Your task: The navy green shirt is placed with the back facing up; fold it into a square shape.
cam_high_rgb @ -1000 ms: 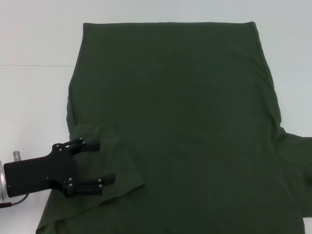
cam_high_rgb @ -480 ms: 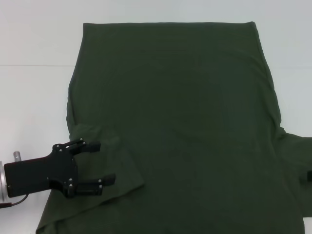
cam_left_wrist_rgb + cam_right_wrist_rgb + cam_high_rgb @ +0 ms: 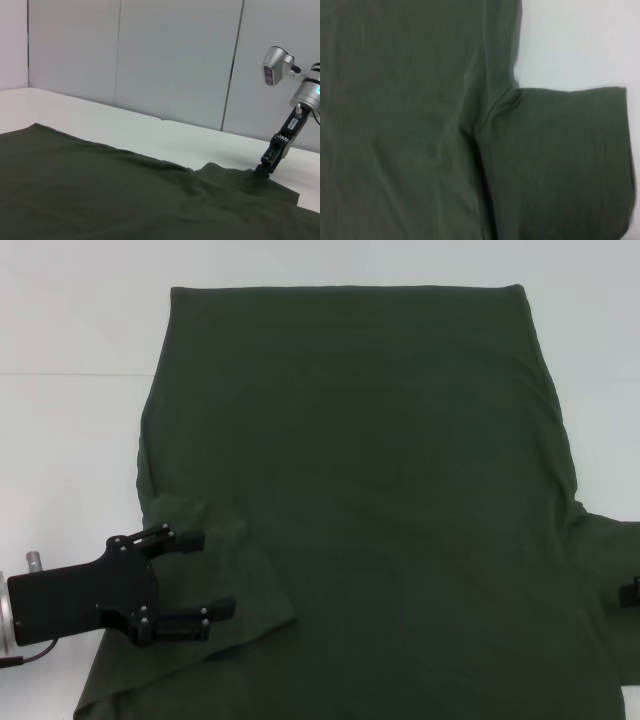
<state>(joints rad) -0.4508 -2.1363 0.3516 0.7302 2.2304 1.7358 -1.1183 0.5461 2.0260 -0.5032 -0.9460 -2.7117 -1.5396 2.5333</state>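
The navy green shirt (image 3: 360, 490) lies spread flat on the white surface (image 3: 70, 320), filling most of the head view from the upper middle down to the bottom edge. Its plain side faces up. One straight edge runs across the top of the frame, and a short sleeve reaches out at the lower right. At the lower left the sleeve is folded in over the body of the shirt.

The left claw (image 3: 205, 585) sits in the lower left of the head view, over that folded sleeve. Its two black fingers are spread apart, one above the other in the frame, and nothing is gripped between them.

The right claw (image 3: 630, 592) shows only as a small dark tip at the right edge of the head view, by the outstretched sleeve. In the left wrist view it (image 3: 262, 170) stands with its tip down at the cloth; whether it is open or closed cannot be told
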